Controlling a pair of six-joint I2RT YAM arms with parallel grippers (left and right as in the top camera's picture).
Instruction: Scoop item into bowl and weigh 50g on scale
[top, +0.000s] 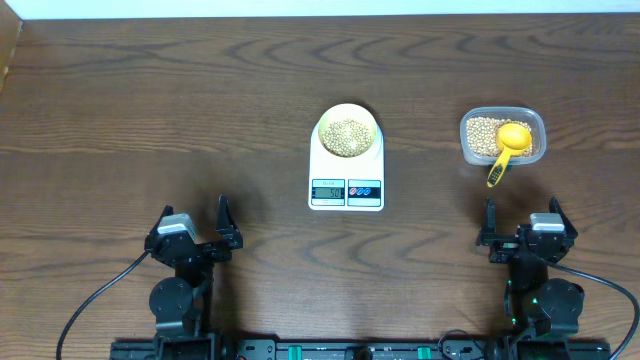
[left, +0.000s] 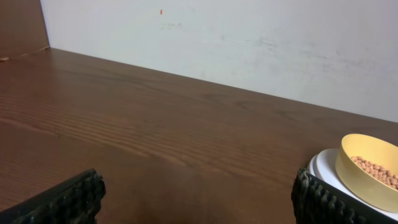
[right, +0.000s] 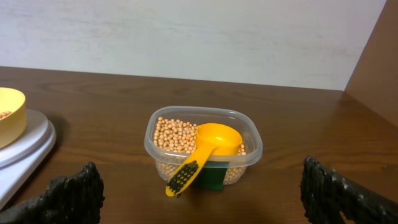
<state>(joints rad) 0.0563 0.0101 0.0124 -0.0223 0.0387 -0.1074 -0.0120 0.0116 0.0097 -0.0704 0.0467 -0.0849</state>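
L gripper (top: 194, 210), jaws spread wide and empty, at the near edge of the wood table (top: 120, 100); ctr, tan beans (top: 347, 137) lie in the pale yellow bowl (top: 348, 110) atop the white scale (top: 322, 168); rt, yellow scoop (top: 510, 140) rests in a clear tub (top: 468, 128) of beans; R gripper (top: 522, 208) likewise gapes, holding nothing.

Dark wooden table (top: 150, 110) (grain visible) meets white wall (left: 249, 37).
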